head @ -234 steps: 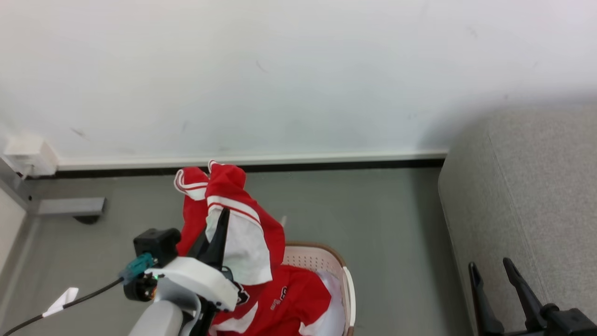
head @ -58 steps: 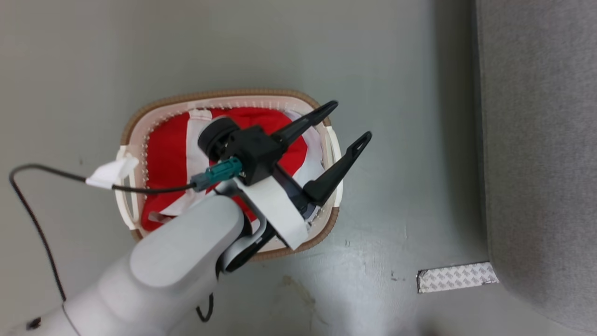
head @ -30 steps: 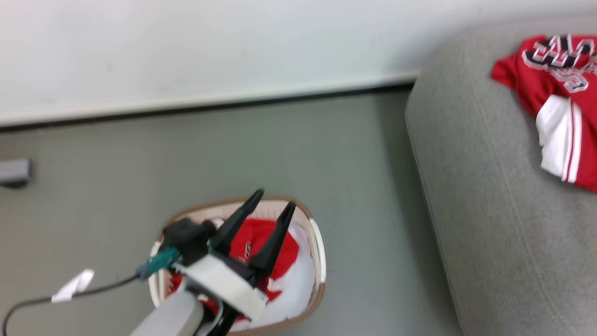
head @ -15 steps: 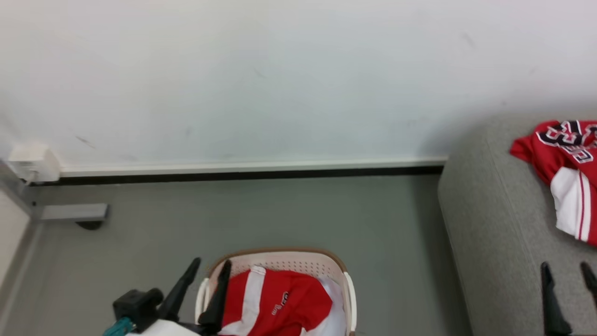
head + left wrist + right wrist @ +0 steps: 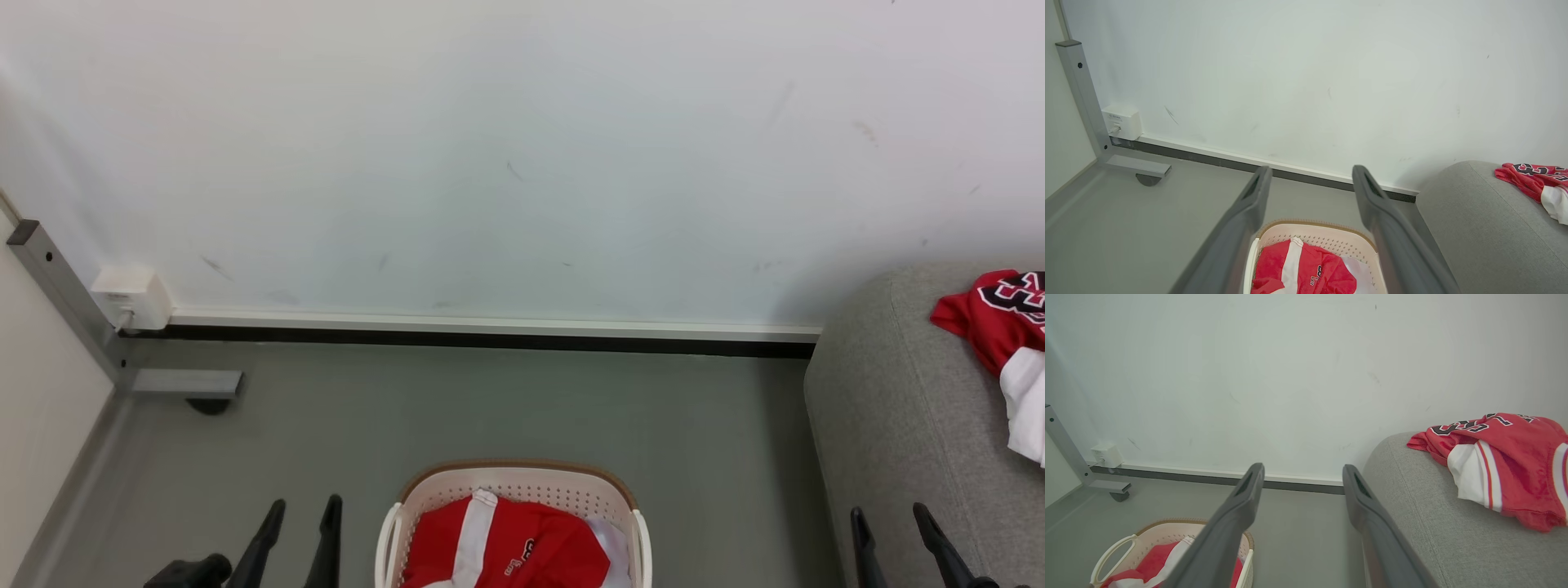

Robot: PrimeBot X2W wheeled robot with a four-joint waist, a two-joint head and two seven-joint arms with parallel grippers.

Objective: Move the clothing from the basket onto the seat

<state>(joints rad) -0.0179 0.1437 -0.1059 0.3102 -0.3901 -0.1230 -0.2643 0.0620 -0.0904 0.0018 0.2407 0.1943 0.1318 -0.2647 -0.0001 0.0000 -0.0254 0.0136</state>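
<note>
Atop seat (image 5: 898, 425) one garment (image 5: 992, 318), two in basket (image 5: 522, 476)

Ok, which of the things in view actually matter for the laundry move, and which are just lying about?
Job: basket; red garment and white cloth inside it; seat; numbered red garment lying on it; left gripper and right gripper, both open, empty.
Just there: white wall box; grey frame foot with its caster.

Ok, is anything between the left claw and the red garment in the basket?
Nothing visible. The left claw hangs open left of the basket; the red garment lies uncovered on top, likely reachable over the rim.
</note>
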